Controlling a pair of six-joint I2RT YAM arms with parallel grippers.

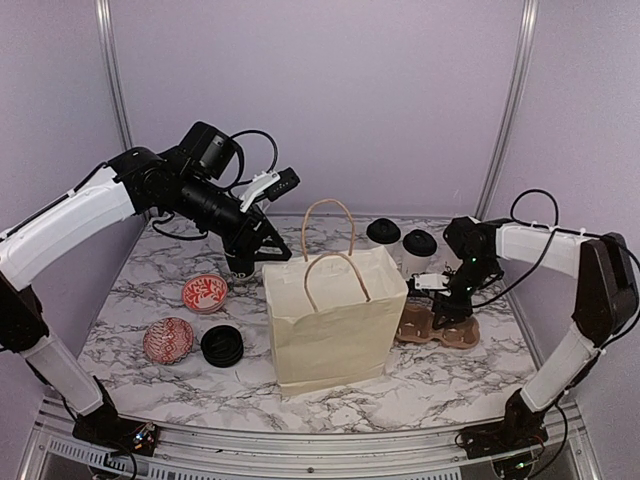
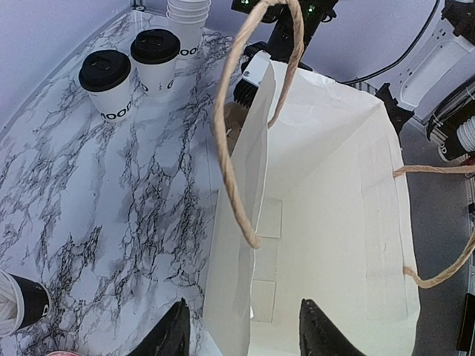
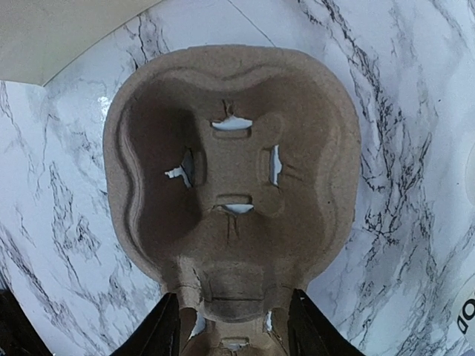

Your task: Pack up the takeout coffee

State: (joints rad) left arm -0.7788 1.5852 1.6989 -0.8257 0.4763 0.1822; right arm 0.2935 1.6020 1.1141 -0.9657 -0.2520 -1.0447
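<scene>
Two takeout coffee cups, white with black lids, stand at the back right (image 1: 383, 232) (image 1: 419, 245); the left wrist view shows them far off (image 2: 107, 85) (image 2: 156, 63). A cream paper bag (image 1: 335, 320) stands open mid-table. My left gripper (image 1: 266, 250) (image 2: 247, 334) hovers open over the bag's left rim, one finger outside and one inside, the bag wall (image 2: 237, 245) between them untouched. My right gripper (image 1: 445, 312) (image 3: 234, 334) is down on the brown pulp cup carrier (image 1: 462, 333) (image 3: 234, 170), its fingers open on both sides of the carrier's narrow waist.
Two red-patterned bowls (image 1: 205, 293) (image 1: 167, 340) and a loose black lid (image 1: 222, 346) lie at the left front. A black cup of white sticks (image 2: 18, 304) stands near the left gripper. A stack of white cups (image 2: 188, 18) sits behind the coffees.
</scene>
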